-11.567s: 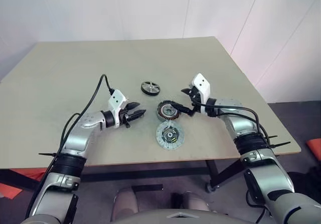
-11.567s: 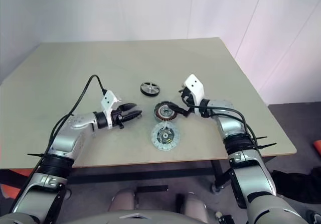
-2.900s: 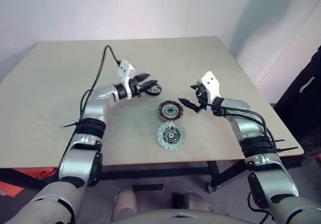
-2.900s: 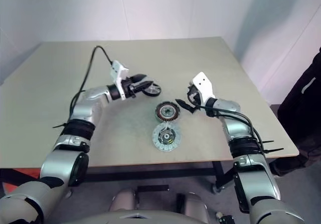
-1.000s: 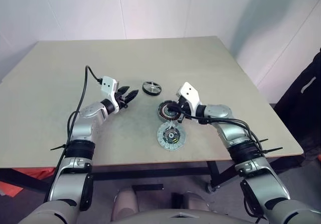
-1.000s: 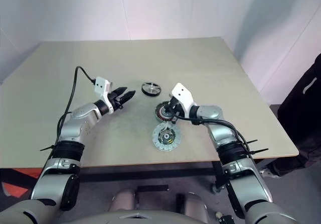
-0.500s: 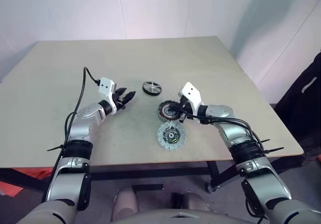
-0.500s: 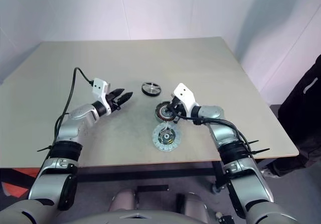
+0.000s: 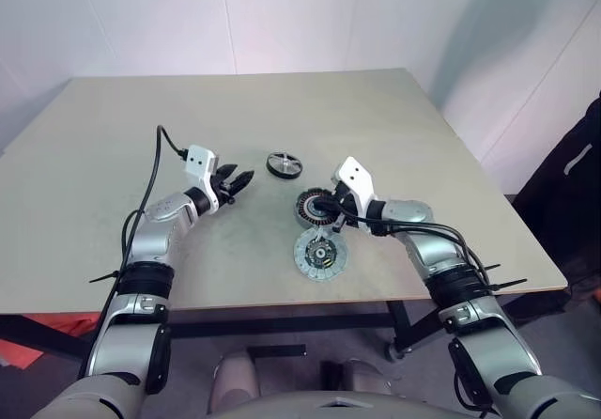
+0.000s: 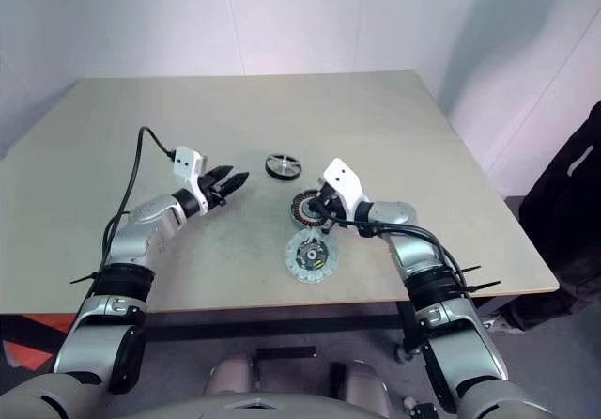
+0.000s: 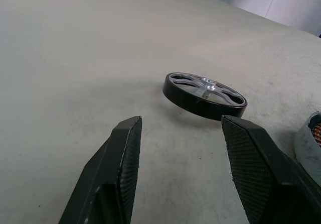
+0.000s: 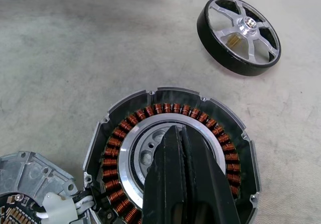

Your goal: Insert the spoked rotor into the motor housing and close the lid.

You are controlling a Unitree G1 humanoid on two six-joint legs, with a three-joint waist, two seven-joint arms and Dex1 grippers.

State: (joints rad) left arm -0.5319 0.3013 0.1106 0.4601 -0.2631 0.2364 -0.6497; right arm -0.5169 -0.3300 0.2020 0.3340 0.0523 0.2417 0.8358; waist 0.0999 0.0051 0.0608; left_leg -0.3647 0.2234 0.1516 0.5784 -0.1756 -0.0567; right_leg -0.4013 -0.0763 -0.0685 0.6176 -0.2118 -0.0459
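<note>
1. Nearest the table's front edge: the lid [image 9: 320, 255], a flat silvery-grey disc with a small black hub and bluish marks, lies flat and uncovered, touching or just beside the housing at its 6 o'clock.
2. Next out: the motor housing [image 9: 315, 209], a thick dark ring lined with copper-coloured coils, sits open-topped on the beige table [image 9: 113, 118]. Its bore holds no rotor.
3. The right gripper [image 9: 326, 214] has its two black fingers pressed together, gripping nothing. In the right wrist view the tips [image 12: 183, 184] hang over the housing's [image 12: 175, 158] central bore; contact cannot be told.
4. The left gripper [image 9: 236, 180] stands part-open and empty, well apart from the housing, at its 9 to 10 o'clock.
5. Farthest: the spoked rotor [image 9: 283, 164], a small black-rimmed wheel with silver spokes and hub, rests on the table at the housing's 11 o'clock.
6. Key relation: the rotor [image 11: 204, 94] lies ahead of the left fingers [image 11: 125, 158], off toward one finger rather than centred, hub axis about vertical. The left arm looks better placed; its gap seems narrower than the rim, so I judge it needs widening.
</note>
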